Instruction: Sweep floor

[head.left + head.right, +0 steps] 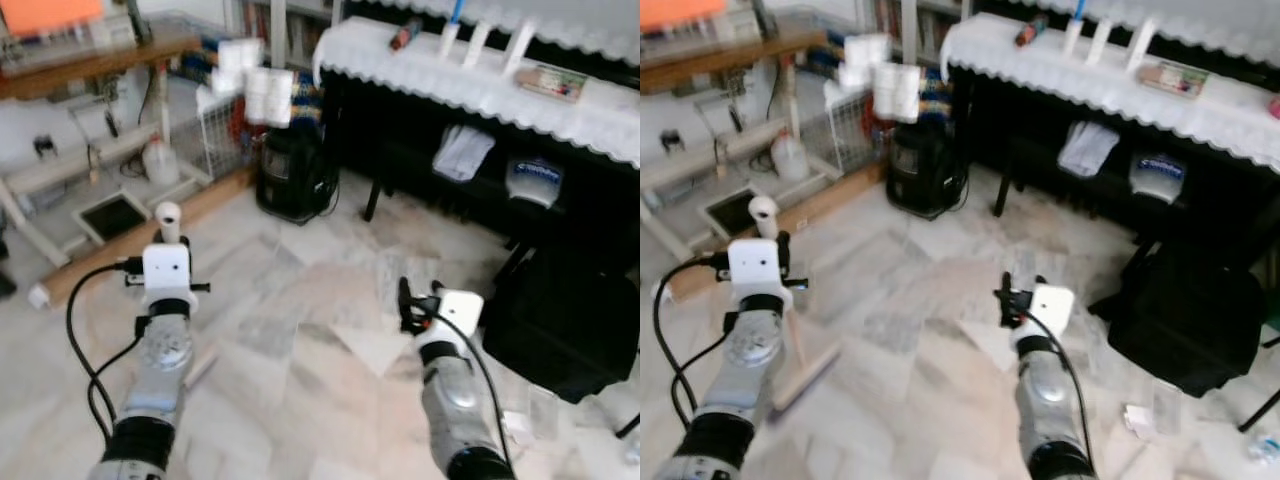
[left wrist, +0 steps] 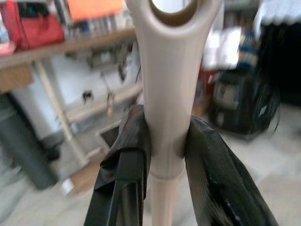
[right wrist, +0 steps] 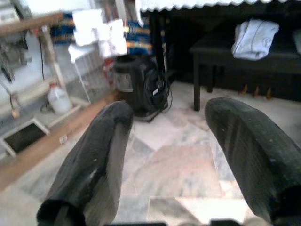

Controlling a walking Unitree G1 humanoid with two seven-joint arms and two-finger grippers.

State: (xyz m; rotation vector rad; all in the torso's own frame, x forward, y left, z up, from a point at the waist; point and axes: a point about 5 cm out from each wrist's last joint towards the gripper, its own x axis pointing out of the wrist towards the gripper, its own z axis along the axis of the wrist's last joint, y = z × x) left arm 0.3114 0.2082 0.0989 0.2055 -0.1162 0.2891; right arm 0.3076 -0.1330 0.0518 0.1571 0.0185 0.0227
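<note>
While the left claw (image 2: 164, 141) is clamping the cream broom handle (image 2: 167, 94) upright over the marble floor (image 1: 300, 290), the broom head (image 1: 805, 375) is resting low beside that arm, and the right claw (image 3: 164, 155) is hanging apart, holding nothing.

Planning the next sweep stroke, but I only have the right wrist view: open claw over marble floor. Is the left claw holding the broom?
Observer: Yes, the left claw is shut on the beige broom handle.
Operator: Where's the head?
Observer: The broom head is down at the floor by the left arm.
Operator: Anything on my right?
Observer: A black bag sits on the floor, right of the right arm.
</note>
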